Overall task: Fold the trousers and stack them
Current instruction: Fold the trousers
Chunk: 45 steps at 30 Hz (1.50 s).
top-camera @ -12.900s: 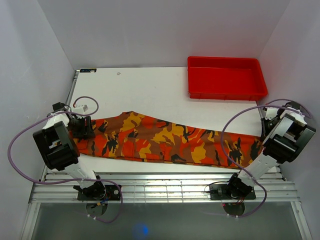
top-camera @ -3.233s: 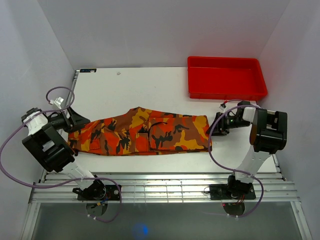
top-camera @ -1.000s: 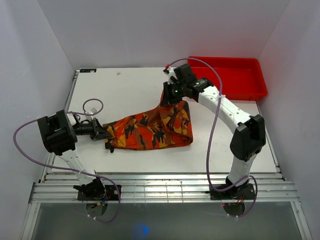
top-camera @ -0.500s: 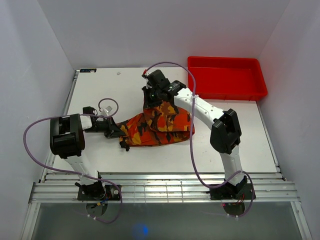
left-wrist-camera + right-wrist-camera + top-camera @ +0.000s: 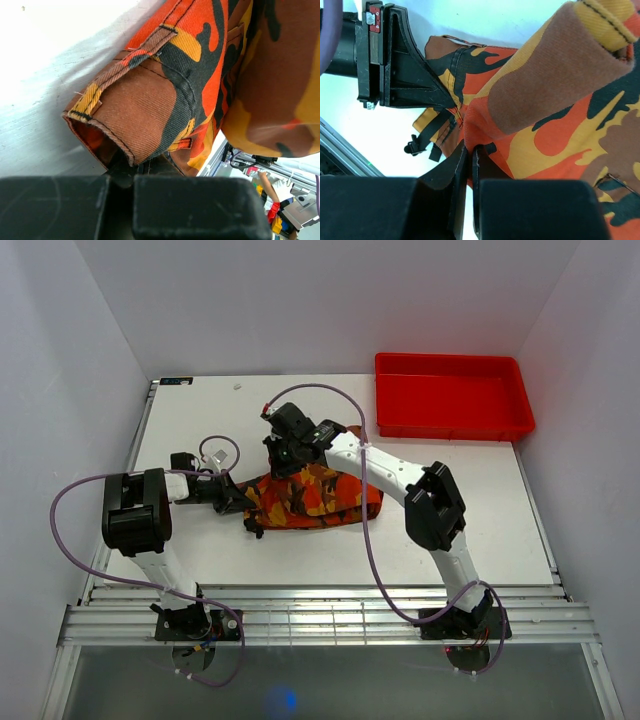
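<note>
The top external camera sits high above and behind the arm bases, facing down and far, and is distant enough to hold the whole flat white table (image 5: 230, 420) out to the shallow red plastic tray (image 5: 452, 395) at far right. The left wrist camera sits low and very near, looking rightward over its own black fingers (image 5: 190, 210) at the folded orange, red, yellow and brown camouflage cloth trousers (image 5: 150, 100), which fill about half its frame. The right wrist camera looks steeply down past its own black fingers (image 5: 540, 210) from close above. All three views share the trousers' left end, and this view and the top one both show the black left gripper (image 5: 451, 106) there.
</note>
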Motion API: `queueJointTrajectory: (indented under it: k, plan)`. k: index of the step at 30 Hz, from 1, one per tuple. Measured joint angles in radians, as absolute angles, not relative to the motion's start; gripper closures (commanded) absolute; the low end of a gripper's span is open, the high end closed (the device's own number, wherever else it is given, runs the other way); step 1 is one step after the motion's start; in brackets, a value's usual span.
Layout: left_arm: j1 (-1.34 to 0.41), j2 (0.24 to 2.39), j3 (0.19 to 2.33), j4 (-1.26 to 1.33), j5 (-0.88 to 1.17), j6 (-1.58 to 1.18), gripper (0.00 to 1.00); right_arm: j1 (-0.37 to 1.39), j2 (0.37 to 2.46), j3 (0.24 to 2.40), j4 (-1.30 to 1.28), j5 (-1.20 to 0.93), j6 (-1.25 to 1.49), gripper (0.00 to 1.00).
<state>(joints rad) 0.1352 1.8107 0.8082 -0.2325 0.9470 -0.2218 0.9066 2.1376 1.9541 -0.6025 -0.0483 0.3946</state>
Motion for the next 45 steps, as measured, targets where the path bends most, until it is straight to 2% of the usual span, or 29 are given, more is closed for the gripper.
queueJointTrajectory:
  k: [20,22,23,25,29,31,33,35,41,45]
  plan:
    - [0.136,1.811,0.792,-0.197,0.952,-0.237,1.0,0.959,2.218,1.954,-0.565,-0.081,0.458,0.92]
    - [0.136,1.811,0.791,-0.194,0.954,-0.237,0.91,0.965,2.224,1.954,-0.564,-0.087,0.463,0.84]
    - [0.136,1.811,0.791,-0.193,0.955,-0.237,0.88,0.967,2.225,1.954,-0.563,-0.09,0.464,0.75]
    - [0.136,1.811,0.788,-0.189,0.956,-0.237,0.81,0.97,2.225,1.954,-0.55,-0.104,0.465,0.74]
    - [0.143,1.81,0.785,-0.188,0.959,-0.234,0.7,0.971,2.225,1.954,-0.52,-0.136,0.452,0.62]
    - [0.155,1.804,0.785,-0.204,0.962,-0.225,0.67,0.971,2.223,1.954,-0.505,-0.162,0.438,0.56]
    - [0.172,1.794,0.787,-0.231,0.955,-0.211,0.62,0.971,2.218,1.954,-0.495,-0.191,0.421,0.45]
    - [0.203,1.783,0.795,-0.271,0.951,-0.188,0.58,0.963,2.202,1.954,-0.494,-0.221,0.392,0.39]
    - [0.354,1.721,0.869,-0.43,0.92,-0.082,0.43,0.887,2.043,1.919,-0.489,-0.345,0.272,0.38]
    - [0.428,1.631,0.944,-0.535,0.915,0.011,0.3,0.69,1.876,1.877,-0.506,-0.44,0.152,0.41]
